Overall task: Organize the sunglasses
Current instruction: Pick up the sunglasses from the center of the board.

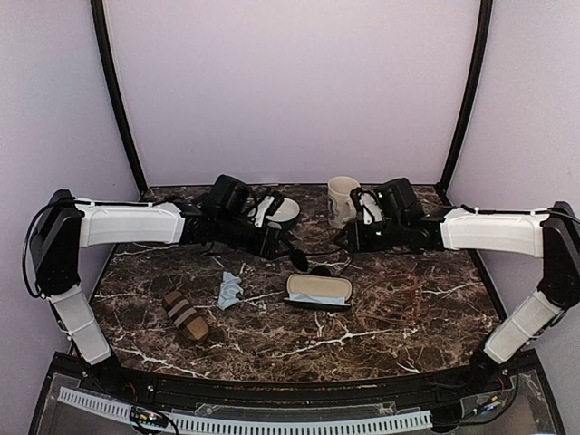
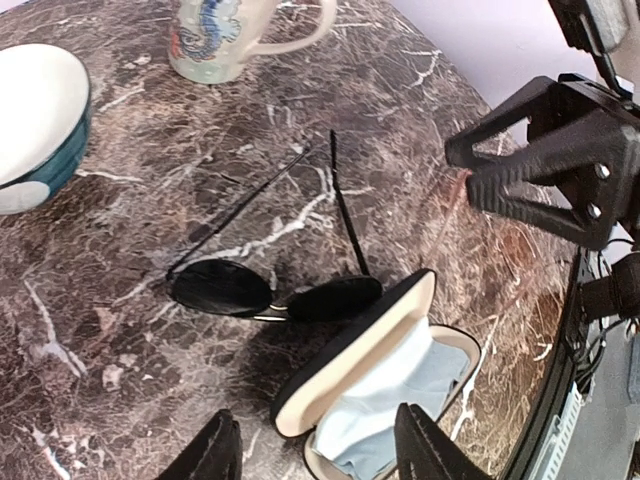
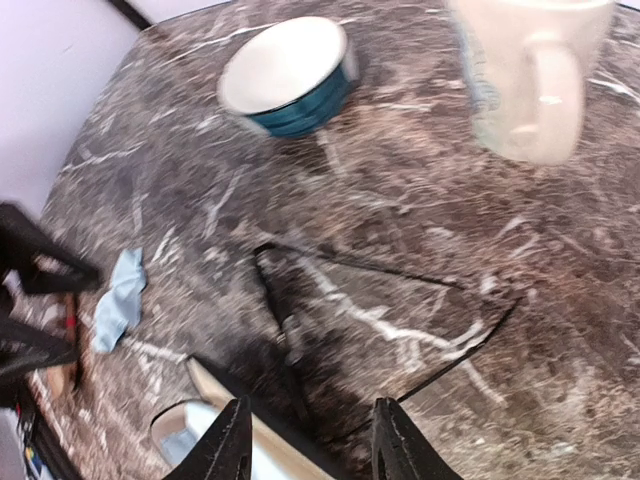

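Sunglasses (image 1: 317, 269) lie flat on the table (image 1: 408, 317), just behind the case (image 1: 319, 290). From above, the left gripper (image 1: 288, 252) hangs behind and left of the case, and the right gripper (image 1: 352, 240) behind and right of it. The two are near each other, with the glasses low between them. The cloth (image 1: 229, 290) sits left of the case, and the striped case (image 1: 185, 314) lies farther left, nearer the front edge. The bowl (image 1: 283, 210) and mug (image 1: 342, 201) stand well behind the case, by the back edge. Right of the case, a see-through thing with faint reddish edges lies on the marble.

Over to the left wrist view: both dark lenses lie just beside the case's raised lid, and the thin arms are unfolded, reaching away toward the mug. The case stands open, pale blue inside. The left fingers are apart with nothing between them, above the case's near corner. The right gripper shows black beyond the case, over the table's edge.

On to the right wrist view, which is blurred: the wire arms show as thin dark lines on the marble behind the case's rim. The right fingers are spread and grip nothing. The bowl and mug are farther back, and the cloth is off to the left.
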`<state>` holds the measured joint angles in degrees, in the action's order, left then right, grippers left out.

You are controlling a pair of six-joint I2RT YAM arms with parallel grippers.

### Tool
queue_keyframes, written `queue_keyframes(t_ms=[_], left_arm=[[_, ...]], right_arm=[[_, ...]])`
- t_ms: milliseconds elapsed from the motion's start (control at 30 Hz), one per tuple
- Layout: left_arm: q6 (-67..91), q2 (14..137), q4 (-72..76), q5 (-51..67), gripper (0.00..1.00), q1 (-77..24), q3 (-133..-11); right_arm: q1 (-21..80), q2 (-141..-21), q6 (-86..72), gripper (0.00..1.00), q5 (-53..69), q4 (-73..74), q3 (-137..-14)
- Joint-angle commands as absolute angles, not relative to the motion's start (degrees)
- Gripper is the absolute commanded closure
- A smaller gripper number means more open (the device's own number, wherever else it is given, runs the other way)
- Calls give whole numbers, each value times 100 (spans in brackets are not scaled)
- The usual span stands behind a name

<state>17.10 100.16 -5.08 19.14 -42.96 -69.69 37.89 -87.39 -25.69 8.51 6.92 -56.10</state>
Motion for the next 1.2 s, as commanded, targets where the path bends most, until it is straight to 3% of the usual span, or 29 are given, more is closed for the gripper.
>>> queue_keyframes(t_ms=[0, 667, 1167], left_arm=[[1906, 9971, -377, 1755, 46, -4272, -7121], [1961, 10035, -121, 1997, 46, -4274, -6934], [1965, 10116, -105, 2093, 46, -4275, -6928]], right_arm=[[3639, -9245, -3001, 58, 44, 892, -6020], [3496, -11156, -2849, 65, -1241, 1666, -7231], [3497, -11675, -2794, 82, -1486, 1749, -7540]])
